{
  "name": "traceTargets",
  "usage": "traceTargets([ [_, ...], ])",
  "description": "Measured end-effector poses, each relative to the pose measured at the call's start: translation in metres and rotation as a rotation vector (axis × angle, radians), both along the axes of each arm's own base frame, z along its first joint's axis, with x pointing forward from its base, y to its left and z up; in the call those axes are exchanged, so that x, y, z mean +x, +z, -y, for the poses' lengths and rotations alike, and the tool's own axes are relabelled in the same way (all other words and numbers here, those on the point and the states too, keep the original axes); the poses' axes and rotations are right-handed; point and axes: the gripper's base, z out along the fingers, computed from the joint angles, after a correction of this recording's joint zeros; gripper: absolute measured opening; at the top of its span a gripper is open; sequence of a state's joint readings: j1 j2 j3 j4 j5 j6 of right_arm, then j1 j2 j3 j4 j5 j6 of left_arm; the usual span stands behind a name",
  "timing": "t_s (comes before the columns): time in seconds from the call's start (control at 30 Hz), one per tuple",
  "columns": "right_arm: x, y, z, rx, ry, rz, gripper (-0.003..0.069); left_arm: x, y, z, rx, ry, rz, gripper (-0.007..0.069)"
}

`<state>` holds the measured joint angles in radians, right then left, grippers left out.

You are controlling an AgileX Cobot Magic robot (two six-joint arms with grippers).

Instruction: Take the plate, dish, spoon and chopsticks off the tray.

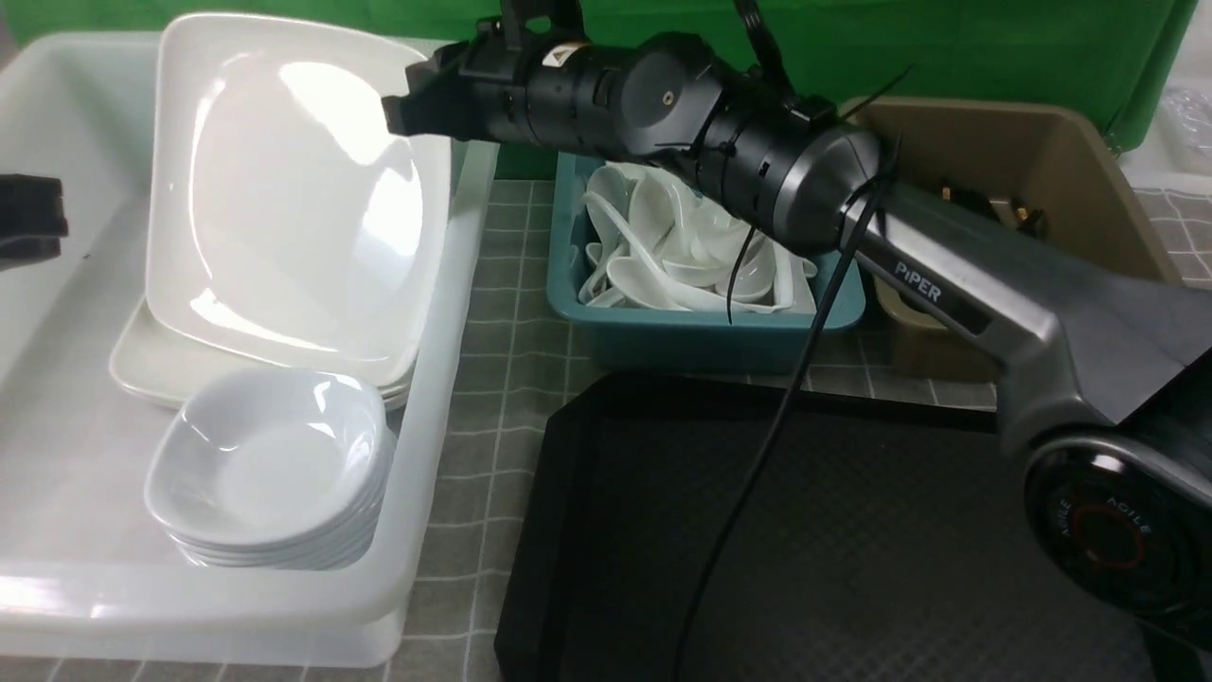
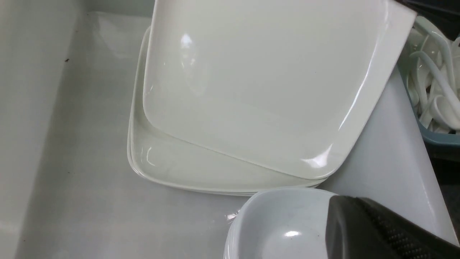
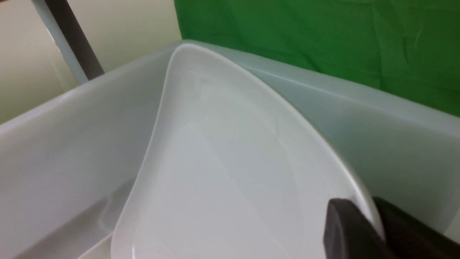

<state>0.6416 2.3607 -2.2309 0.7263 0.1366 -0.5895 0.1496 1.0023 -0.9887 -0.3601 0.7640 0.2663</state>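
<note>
While your right jaws grip the plate [image 1: 284, 189] by its rim, tilted in the white tub [image 1: 445, 313] at the table's left edge, the tray [image 1: 852, 530] looks bare; only release remains; left jaws shut and empty.

Glossy, smooth white on the plate [image 1: 284, 199], mirror-bright with highlights. Matt black plastic with a finely textured floor for the tray [image 1: 852, 549]; milky, semi-translucent plastic for the white tub [image 1: 431, 407]. Woven-looking grey checked cloth [image 1: 516, 322] underneath.
</note>
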Motion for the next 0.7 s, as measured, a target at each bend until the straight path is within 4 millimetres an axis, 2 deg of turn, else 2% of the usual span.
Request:
traceTargets([
  [0.13, -0.0005, 0.0002, -0.0009, -0.007, 0.004, 0.013, 0.009, 0.0, 0.0, 0.0, 0.0, 0.0, 0.0, 0.0001],
  [0.33, 0.0012, 0.0052, 0.0, -0.015, -0.007, 0.067, 0.0226, -0.0005, -0.0006, 0.0003, -0.001, -0.003, -0.008, 0.0001],
  [0.43, 0.0012, 0.0052, 0.0, -0.022, -0.004, 0.075, 0.0241, -0.0006, -0.0007, 0.0003, 0.0, -0.004, -0.01, 0.0001],
  [0.7, 0.0004, 0.0051, 0.0001, -0.03, 0.008, 0.068, 0.0221, -0.0007, -0.0009, 0.0001, 0.003, -0.004, -0.012, 0.0001],
])
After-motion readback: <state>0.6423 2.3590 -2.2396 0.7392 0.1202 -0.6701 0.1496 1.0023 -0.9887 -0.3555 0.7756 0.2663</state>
